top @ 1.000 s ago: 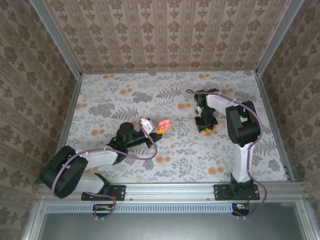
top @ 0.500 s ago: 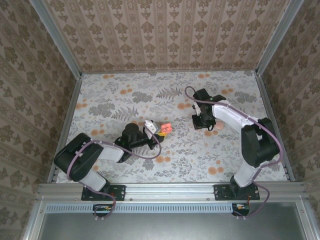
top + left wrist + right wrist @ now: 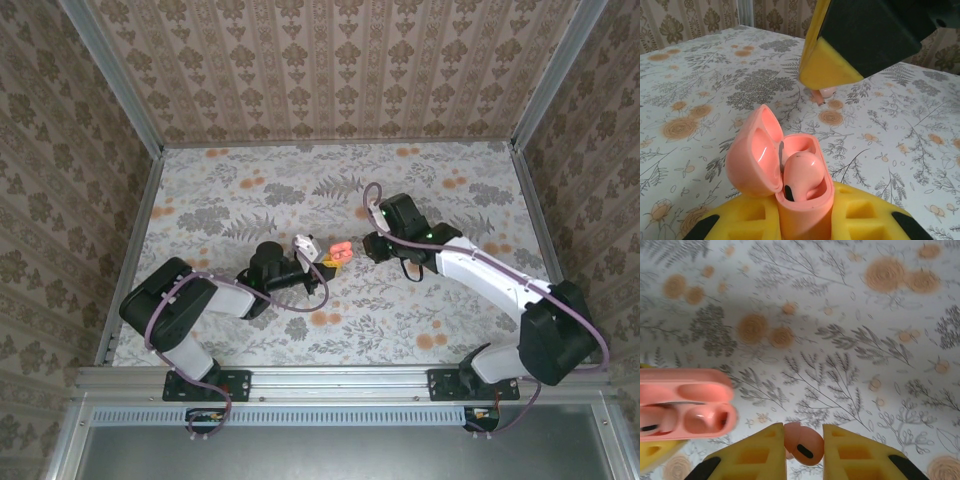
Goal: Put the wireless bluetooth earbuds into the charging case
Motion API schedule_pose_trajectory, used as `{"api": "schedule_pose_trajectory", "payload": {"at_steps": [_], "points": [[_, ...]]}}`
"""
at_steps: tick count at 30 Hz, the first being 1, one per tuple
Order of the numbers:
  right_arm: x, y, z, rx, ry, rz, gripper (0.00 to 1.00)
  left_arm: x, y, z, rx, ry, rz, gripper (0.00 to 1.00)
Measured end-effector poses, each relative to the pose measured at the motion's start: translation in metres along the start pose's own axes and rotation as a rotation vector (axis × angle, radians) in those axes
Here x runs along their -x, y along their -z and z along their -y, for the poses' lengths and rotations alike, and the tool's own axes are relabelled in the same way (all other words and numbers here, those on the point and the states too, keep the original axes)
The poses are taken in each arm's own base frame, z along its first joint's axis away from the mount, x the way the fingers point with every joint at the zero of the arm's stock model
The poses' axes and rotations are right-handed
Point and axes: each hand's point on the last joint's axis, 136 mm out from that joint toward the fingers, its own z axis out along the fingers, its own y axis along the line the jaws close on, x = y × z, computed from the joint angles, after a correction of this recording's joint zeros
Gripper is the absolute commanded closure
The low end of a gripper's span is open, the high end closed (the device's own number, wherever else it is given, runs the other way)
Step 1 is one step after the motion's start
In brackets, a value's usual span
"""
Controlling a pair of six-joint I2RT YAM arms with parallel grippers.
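Over the last sec the L arm (image 3: pixel 200 300) has crept a little rightward w/ the case (image 3: pixel 338 251), while the R arm (image 3: pixel 475 268) has swung in from the right side of the table (image 3: pixel 450 320). The two tips now sit close together near mid-table instead of well apart. L claw (image 3: pixel 805 222) is clamped on the base of the case, mouth facing up, lid hinged open to the left. The first earbud (image 3: pixel 802 172) already sits in one slot; the other slot looks empty in the R wrist view. R claw (image 3: pixel 804 446) is closed on the second earbud (image 3: pixel 802 445), pinched btwn its yellow pads (image 3: pixel 760 455), near the case and above it, not touching. So prob. half done: what's left is lining that bud over the free slot and pressing it in. Pose: L arm lies low, forearm stretched toward centre; R arm reaches far left, elbow out to the right, wrist tipped down.
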Motion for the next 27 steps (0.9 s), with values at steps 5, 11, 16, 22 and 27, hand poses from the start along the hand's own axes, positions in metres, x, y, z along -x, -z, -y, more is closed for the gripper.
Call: {"api": "schedule_pose_trajectory", "payload": {"at_steps": [5, 11, 16, 22, 27], "points": [[0.016, 0.012, -0.021, 0.047, 0.063, 0.106, 0.81, 0.002, 0.0, 0.002, -0.012, 0.006, 0.006, 0.88], [0.024, 0.015, -0.039, 0.081, 0.142, 0.156, 0.81, 0.008, -0.003, 0.002, -0.019, 0.012, 0.019, 0.88], [0.022, 0.016, -0.046, 0.089, 0.192, 0.158, 0.81, 0.009, -0.003, 0.002, -0.023, 0.016, 0.021, 0.88], [0.021, 0.015, -0.047, 0.076, 0.234, 0.157, 0.82, 0.009, -0.003, 0.002, -0.023, 0.022, 0.021, 0.87], [0.015, 0.01, -0.048, 0.065, 0.266, 0.136, 0.82, 0.01, -0.003, 0.002, -0.023, 0.022, 0.023, 0.88]]}}
